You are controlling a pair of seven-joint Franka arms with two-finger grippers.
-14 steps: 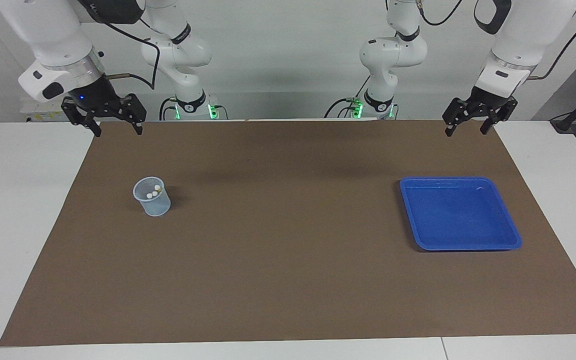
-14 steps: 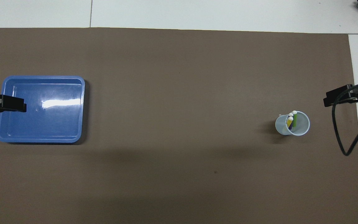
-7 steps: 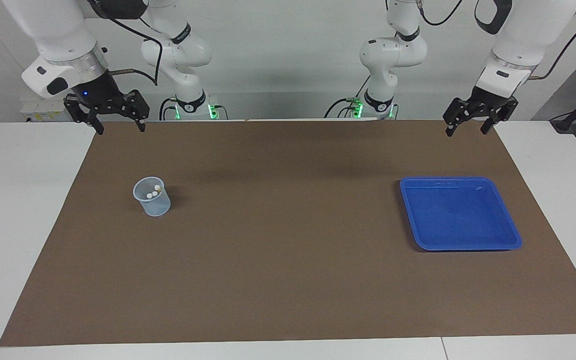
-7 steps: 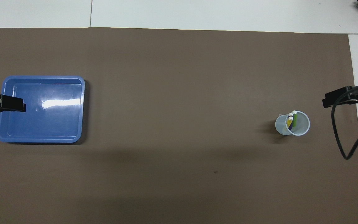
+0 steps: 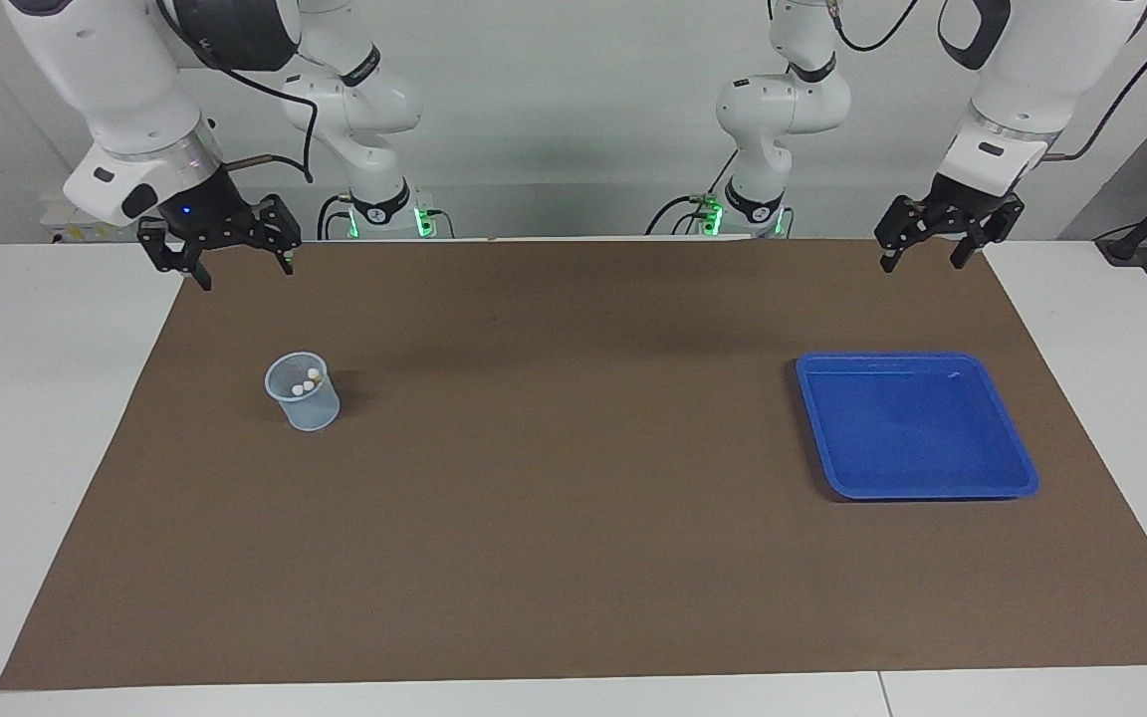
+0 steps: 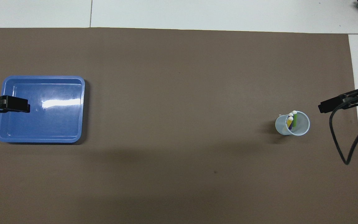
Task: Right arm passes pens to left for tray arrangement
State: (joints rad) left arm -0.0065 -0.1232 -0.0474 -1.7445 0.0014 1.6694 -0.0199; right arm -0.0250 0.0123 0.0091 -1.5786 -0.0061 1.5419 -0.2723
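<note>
- Brown matting (image 5: 573, 558) is covering the white table (image 5: 36, 448), with a pale wall running along the robots' end.
- Starting at the right arm's end, the right gripper (image 5: 240, 274) is hanging in the air over the mat's edge by the robots, fingers spread apart and carrying nothing.
- Just farther from the robots than that gripper, a small see-through cup (image 5: 303, 391) is standing upright, and the three pens (image 6: 291, 119) are sitting in it, pale ends up, leaning together against one wall.
- Judging by their look, the pens are going to handle as light, stiff, smooth plastic sticks, likely slippery; the sensible hold is on one pale upper end poking above the rim, pinched across the barrel and drawn straight up.
- That cup looks light enough to tip or drag if a pen snags.
- Toward the left arm's end, the blue tray (image 5: 1022, 468) is lying flat with nothing in it.
- Above the mat's edge there, the left gripper (image 5: 922, 261) is waiting, fingers parted, gripping nothing.
</note>
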